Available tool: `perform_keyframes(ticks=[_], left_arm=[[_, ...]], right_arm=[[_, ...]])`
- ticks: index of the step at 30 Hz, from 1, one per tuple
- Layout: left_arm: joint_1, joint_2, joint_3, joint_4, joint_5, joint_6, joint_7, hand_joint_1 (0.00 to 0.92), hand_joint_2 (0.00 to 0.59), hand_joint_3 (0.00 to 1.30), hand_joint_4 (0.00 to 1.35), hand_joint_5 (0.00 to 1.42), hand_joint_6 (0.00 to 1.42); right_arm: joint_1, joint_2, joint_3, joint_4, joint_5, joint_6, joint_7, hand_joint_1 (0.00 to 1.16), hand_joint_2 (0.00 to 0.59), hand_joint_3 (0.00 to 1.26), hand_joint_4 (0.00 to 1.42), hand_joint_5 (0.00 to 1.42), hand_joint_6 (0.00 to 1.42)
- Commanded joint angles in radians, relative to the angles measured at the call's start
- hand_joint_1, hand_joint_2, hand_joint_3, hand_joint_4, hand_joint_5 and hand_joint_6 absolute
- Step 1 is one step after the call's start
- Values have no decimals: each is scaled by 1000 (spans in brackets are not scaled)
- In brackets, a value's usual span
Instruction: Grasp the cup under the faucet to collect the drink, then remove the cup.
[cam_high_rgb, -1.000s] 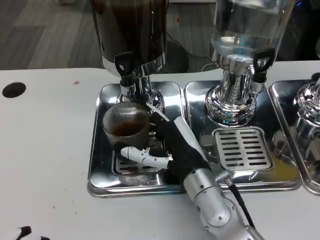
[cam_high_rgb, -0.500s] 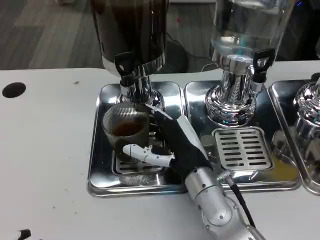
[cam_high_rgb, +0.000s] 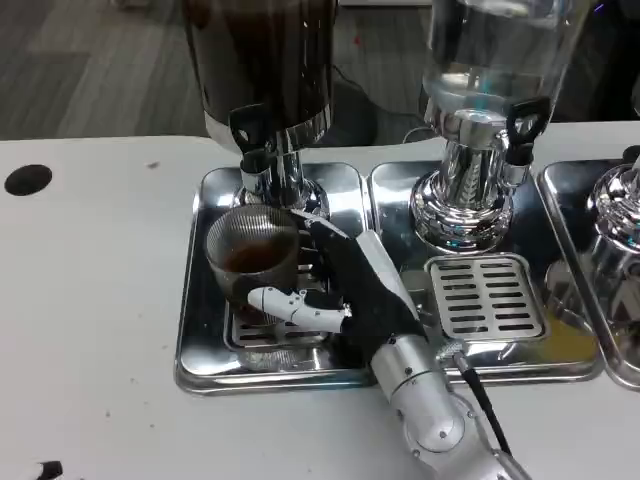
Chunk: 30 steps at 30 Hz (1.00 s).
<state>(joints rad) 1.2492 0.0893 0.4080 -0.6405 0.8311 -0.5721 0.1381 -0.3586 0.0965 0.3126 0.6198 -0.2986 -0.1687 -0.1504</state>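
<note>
Right hand (cam_high_rgb: 335, 290) reached in from the lower right, its silver forearm crossing the front rim of the left drip tray (cam_high_rgb: 195, 330). Black palm lay just beside the cup (cam_high_rgb: 252, 255) on its right; one white finger curved along the cup's near side at the base, and other fingers (cam_high_rgb: 322, 233) extended behind the cup's right flank. Hand was wrapped partway about the cup; firm contact all round could not be confirmed, but the fingers were closed against its wall.

Cup: clear, ribbed or finely fluted wall, round open mouth, upright. It held a shallow layer of brown liquid. It stood on the left drip tray, over the slotted grate, directly below the black-handled faucet (cam_high_rgb: 248, 128) of the dark dispenser (cam_high_rgb: 262, 60).

Left drip tray was polished metal, sitting on the white table (cam_high_rgb: 90, 300). Beside it on the right stood a second tray (cam_high_rgb: 555, 365) with its own slotted grate (cam_high_rgb: 485, 295) and a clear-tank dispenser (cam_high_rgb: 490, 60) on a chrome pedestal. A black round hole (cam_high_rgb: 27, 179) showed in the table at far left.
</note>
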Motion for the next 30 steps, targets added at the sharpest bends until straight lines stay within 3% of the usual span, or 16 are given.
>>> perform_keyframes(ticks=[1,16,30], left_arm=[[4,-1,-1,-5,-3,4,-7,0,146,354,177,268,517],[1,-1,-10,8,1,6,-8,0,148,359,185,279,517],[-14,0,-60,-10,36,36,-21,0,149,359,193,285,517]], right_arm=[[2,23,2,7,-8,-3,-17,703,123,219,278,293,160],[7,31,8,20,-3,-25,-39,700,123,263,323,349,200],[34,-5,-23,-24,21,-42,-21,700,123,269,337,358,217]])
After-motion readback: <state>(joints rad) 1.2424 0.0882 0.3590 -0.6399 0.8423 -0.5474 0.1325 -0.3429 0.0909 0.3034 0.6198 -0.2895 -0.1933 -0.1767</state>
